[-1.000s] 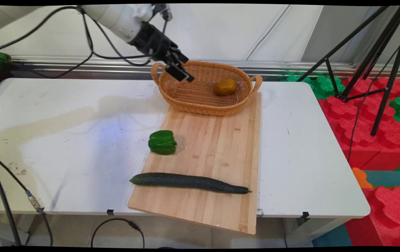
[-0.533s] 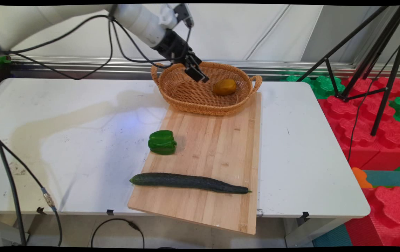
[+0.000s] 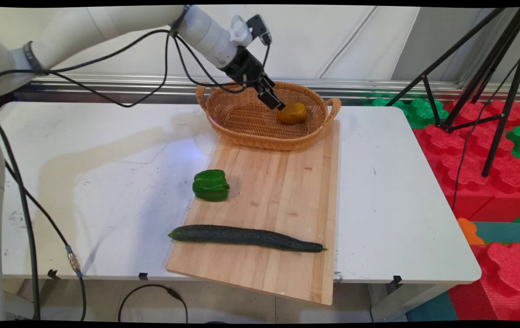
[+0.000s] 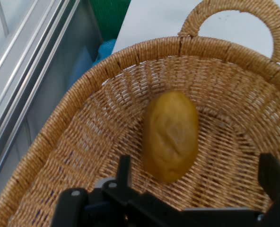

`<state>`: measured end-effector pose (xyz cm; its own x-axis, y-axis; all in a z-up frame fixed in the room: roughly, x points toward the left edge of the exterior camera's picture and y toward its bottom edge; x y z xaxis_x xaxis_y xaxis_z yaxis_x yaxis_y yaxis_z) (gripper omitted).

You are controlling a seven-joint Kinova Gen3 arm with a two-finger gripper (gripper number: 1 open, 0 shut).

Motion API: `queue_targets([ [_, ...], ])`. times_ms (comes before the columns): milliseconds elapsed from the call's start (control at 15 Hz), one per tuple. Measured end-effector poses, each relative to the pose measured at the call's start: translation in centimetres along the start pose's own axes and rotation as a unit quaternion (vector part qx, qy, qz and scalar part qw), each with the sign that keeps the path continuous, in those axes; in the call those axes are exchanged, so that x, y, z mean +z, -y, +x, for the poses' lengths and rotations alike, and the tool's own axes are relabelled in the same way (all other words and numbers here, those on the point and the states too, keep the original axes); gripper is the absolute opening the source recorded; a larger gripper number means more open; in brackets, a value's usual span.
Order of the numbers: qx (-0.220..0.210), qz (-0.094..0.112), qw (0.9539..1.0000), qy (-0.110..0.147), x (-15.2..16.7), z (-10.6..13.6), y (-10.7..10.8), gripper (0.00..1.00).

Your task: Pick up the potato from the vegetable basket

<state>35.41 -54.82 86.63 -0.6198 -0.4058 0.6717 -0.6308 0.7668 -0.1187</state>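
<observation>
Advancing rightward into the wicker basket [image 3: 242, 120], the hand [image 3: 277, 104], spread wide and empty, now nears the potato [image 4: 170, 135].

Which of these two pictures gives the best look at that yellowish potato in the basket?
The hand view: the potato fills the middle, close up, lying on the basket floor between the open gripper's fingers. The main view shows it small and far off, just beyond the gripper's tip.
</observation>
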Motion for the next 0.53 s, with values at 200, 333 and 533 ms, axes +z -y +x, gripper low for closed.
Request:
queue_targets([
  [200,0.002,-0.005,1.0,0.005,2.2,0.3,0.5,1.0],
  [333,0.004,-0.008,0.9999,0.01,3.2,0.4,0.6,1.0],
  [533,0.009,-0.012,0.9997,0.021,4.9,0.4,0.8,1.0],
])
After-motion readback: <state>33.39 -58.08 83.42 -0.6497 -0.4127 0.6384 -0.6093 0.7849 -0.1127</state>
